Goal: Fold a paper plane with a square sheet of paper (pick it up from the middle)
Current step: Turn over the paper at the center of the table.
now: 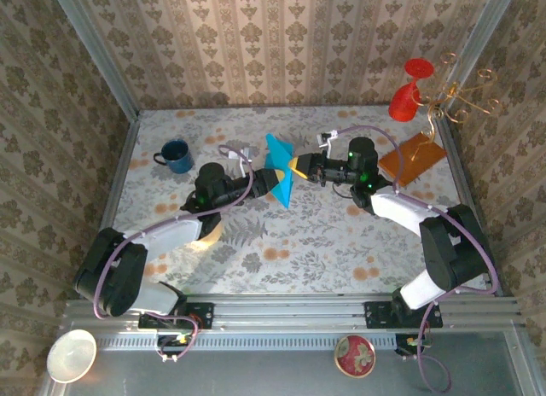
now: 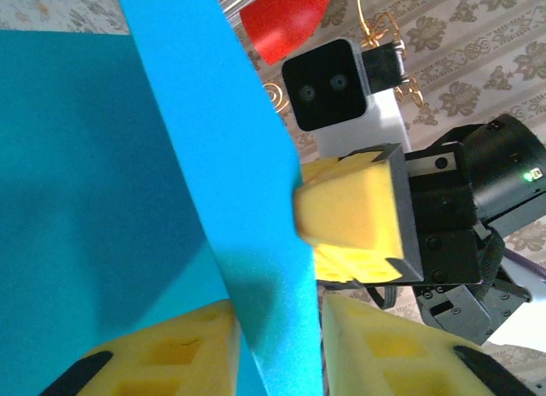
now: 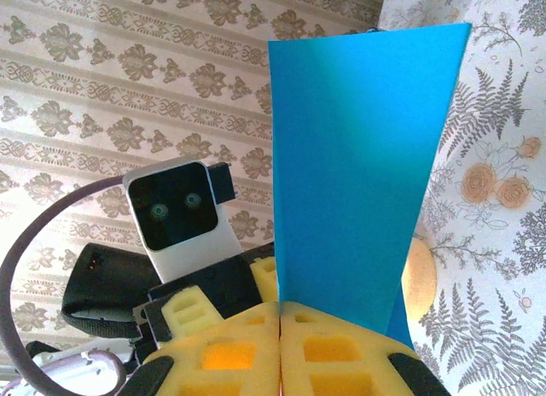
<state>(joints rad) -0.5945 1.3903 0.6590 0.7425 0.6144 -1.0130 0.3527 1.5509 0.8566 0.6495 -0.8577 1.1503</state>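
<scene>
Aloft, teal sheet (image 1: 278, 154) between left tool (image 1: 268, 180) and right tool (image 1: 295, 164), edges free.

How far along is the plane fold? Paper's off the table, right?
Done: the teal sheet is off the table, upright between the arms, and looks doubled over along one crease. In hand: right fingers are pinched on it; left fingers flank its edge, grip unclear. Remaining: no pointed nose or wings visible.

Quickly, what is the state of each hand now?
Left hand: around the paper sheet, grip cannot be told.
Right hand: closed, holding the paper sheet.
</scene>
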